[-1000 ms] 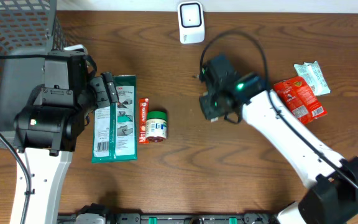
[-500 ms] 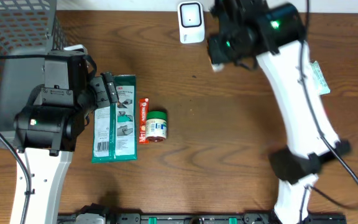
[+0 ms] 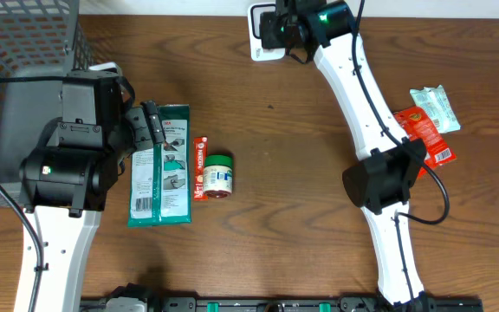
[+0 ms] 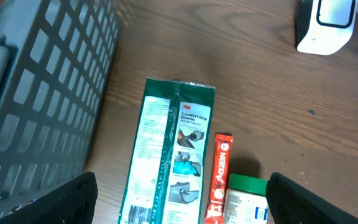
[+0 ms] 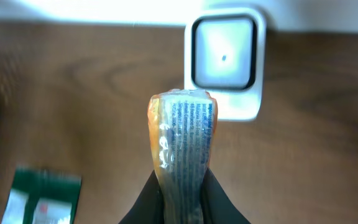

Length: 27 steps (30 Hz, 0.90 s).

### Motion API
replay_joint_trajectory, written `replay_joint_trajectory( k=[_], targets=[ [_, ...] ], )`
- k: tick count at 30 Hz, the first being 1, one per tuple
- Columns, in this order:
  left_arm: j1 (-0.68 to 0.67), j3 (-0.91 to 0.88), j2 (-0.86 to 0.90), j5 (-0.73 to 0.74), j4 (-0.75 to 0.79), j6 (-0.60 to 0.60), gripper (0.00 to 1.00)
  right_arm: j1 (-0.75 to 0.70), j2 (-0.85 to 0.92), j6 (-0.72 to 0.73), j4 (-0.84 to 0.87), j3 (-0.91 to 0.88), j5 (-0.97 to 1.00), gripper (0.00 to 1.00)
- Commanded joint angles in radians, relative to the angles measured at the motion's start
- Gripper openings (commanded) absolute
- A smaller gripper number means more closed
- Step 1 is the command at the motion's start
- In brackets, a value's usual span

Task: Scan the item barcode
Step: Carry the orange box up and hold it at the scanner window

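We pinch the orange packet (image 5: 182, 134) in the right gripper (image 5: 180, 186), just before the scanner (image 5: 224, 56) at the table's (image 3: 301, 225) 12 o'clock. Presentation is still under way; we judge the scan unconfirmed. The left gripper (image 4: 182, 199) stands spread at 9 o'clock.

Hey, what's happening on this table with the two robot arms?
The right gripper pinches a small wrapped packet and holds it up facing the white scanner at the back. The left gripper hangs open over a green glove pack, a red box and a small jar, holding nothing.
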Motion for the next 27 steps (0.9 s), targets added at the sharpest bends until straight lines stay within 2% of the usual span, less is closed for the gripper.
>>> replay_joint_trajectory(
  k=[1, 10, 14, 20, 27],
  targets=[
    [0.002, 0.005, 0.003, -0.009, 0.002, -0.009, 0.87, -0.025, 0.057, 0.080, 0.071, 0.027, -0.005, 0.01],
    [0.002, 0.005, 0.003, -0.009, 0.002, -0.009, 0.87, -0.044, 0.198, 0.222, 0.278, 0.027, -0.034, 0.01],
    [0.002, 0.005, 0.003, -0.009, 0.002, -0.009, 0.87, -0.043, 0.234, 0.241, 0.333, 0.026, -0.029, 0.01],
    [0.002, 0.005, 0.003, -0.009, 0.002, -0.009, 0.87, -0.042, 0.240, 0.278, 0.350, 0.023, 0.018, 0.01],
    [0.002, 0.005, 0.003, -0.009, 0.002, -0.009, 0.87, -0.042, 0.232, 0.277, 0.352, 0.026, -0.047, 0.01]
  ],
)
